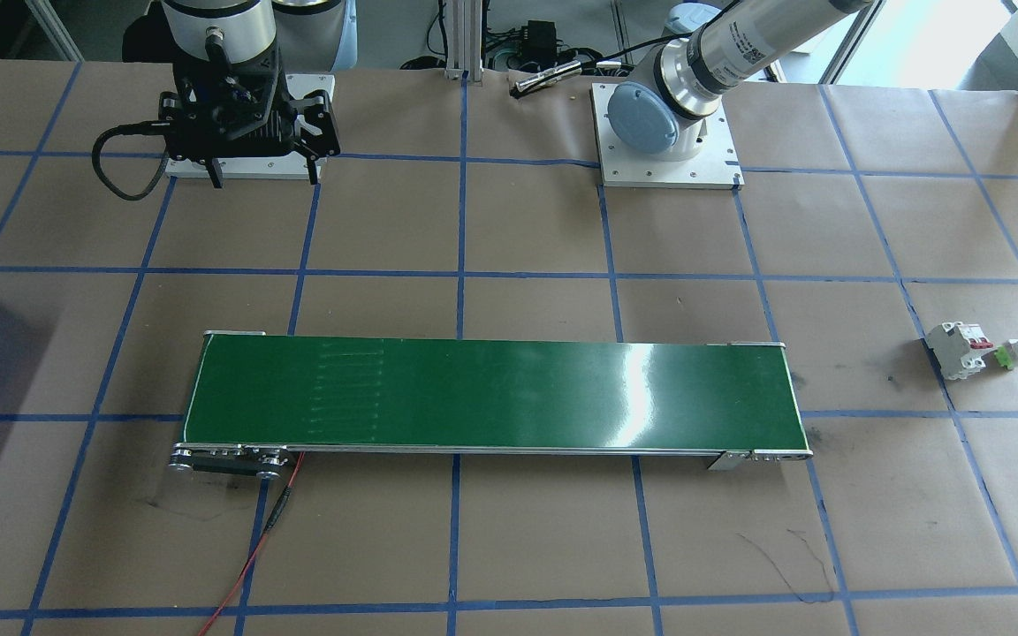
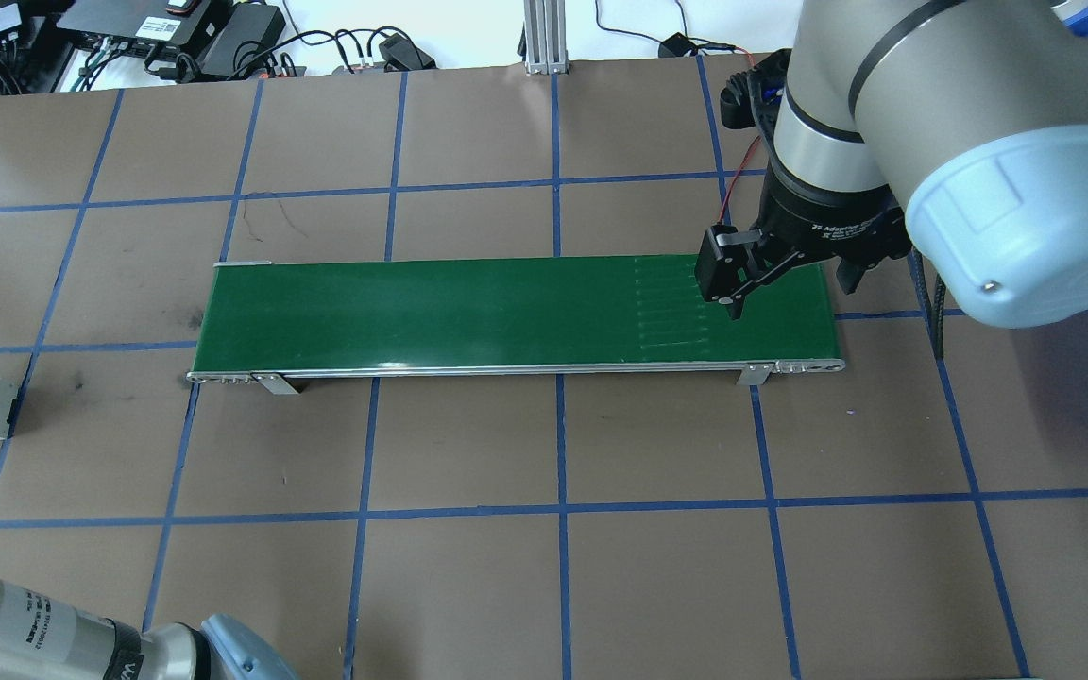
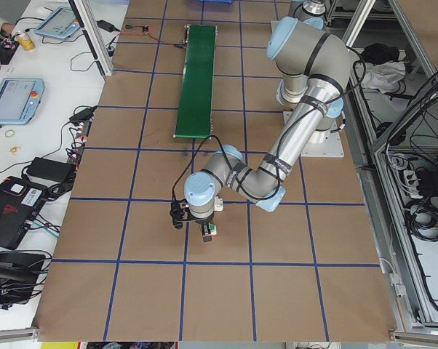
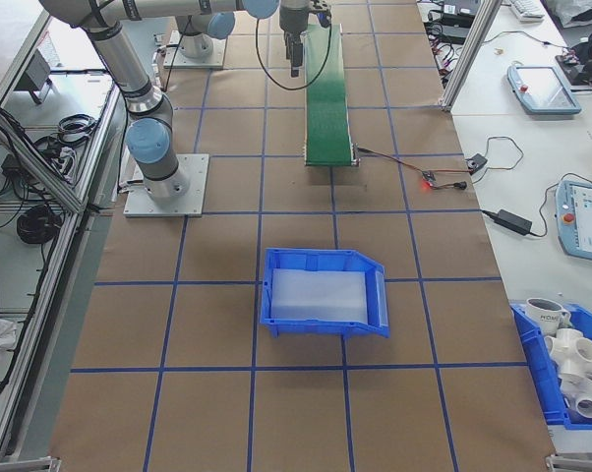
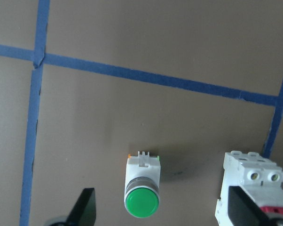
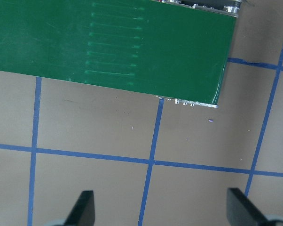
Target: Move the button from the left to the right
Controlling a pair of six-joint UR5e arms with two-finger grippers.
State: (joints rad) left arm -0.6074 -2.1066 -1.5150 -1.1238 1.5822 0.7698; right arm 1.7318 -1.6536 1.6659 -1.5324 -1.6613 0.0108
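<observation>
Left wrist-mounted view is showing my left gripper [image 5: 162, 212] hovering with fingers spread wide over the small push-button with round green cap and silvery body [image 5: 142, 192], which is standing upright on the brown paper-covered table [image 5: 132, 37], untouched. I'm noting the white boxy circuit breaker with red levers [image 5: 245, 186] sitting just beside it; one finger is hanging above that. My right gripper [image 6: 160, 209] is waiting, fingers apart and empty, near the long green conveyor belt [image 6: 132, 42].
</observation>
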